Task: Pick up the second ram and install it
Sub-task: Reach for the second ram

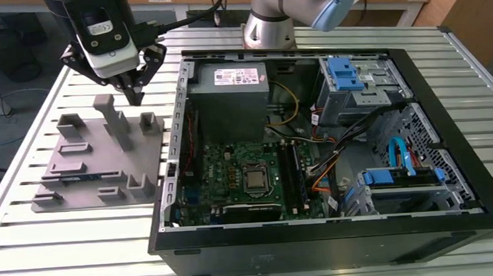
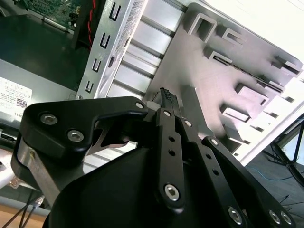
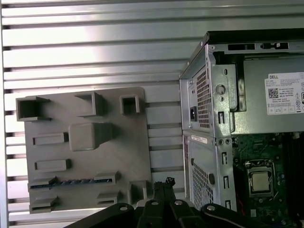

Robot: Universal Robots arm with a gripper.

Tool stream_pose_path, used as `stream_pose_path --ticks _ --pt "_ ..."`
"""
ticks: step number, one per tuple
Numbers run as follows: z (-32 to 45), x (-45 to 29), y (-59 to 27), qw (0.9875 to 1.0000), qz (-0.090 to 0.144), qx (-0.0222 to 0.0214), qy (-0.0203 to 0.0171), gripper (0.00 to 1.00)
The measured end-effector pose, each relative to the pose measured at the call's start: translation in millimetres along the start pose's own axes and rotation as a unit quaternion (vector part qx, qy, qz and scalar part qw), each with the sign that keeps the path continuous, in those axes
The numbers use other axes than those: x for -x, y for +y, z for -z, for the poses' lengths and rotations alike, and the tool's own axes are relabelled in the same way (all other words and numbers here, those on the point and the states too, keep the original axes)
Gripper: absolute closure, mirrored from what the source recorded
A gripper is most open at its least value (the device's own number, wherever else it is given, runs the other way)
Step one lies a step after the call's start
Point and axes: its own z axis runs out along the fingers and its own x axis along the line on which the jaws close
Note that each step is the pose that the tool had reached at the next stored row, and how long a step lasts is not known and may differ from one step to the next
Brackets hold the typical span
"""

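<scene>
Here, one ram [image 3: 71,181] lies in the tray [image 3: 128,156], tool [image 1: 134,99] closed above.

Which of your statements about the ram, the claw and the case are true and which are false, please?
1. The second ram lies in a slot of the grey tray. True.
2. The claw holds the second ram. False: it hangs shut above the tray's far end, apart from the ram.
3. The computer case lies open, with its motherboard showing. True.
4. The grey tray sits inside the computer case. False: it rests on the slatted table beside the case, at the exterior view's left.
</scene>
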Motion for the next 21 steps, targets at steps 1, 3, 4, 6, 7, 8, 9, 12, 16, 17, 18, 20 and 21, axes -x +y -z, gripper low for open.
stream_pose_path --ticks 1,3,4,6,7,8,9,12,16,17,18,20,21 --pt "-0.5 -0.1 -0.3 1.0000 0.000 0.0000 0.0000 0.89" --pt "-1.6 -0.4 -0.8 1.0000 0.000 0.0000 0.0000 0.89" --pt "-2.1 -0.5 -1.1 1.0000 0.000 0.0000 0.0000 0.89" --pt "-3.1 -0.6 -1.6 1.0000 0.000 0.0000 0.0000 0.89" --pt "-3.6 -0.7 -1.8 1.0000 0.000 0.0000 0.0000 0.89" --pt "-4.1 -0.8 -2.0 1.0000 0.000 0.0000 0.0000 0.89" --pt "-4.7 -0.9 -2.3 1.0000 0.000 0.0000 0.0000 0.89" --pt "-6.2 -1.1 -3.1 1.0000 0.000 0.0000 0.0000 0.89" --pt "-8.4 -1.6 -4.4 1.0000 0.000 0.0000 0.0000 0.89" --pt "-9.0 -1.7 -4.8 1.0000 0.000 0.0000 0.0000 0.89" --pt "-9.7 -1.8 -5.1 1.0000 0.000 0.0000 0.0000 0.89" --pt "-10.8 -2.1 -5.8 1.0000 0.000 0.0000 0.0000 0.89" --pt "-11.4 -2.4 -6.2 1.0000 0.000 0.0000 0.0000 0.89"
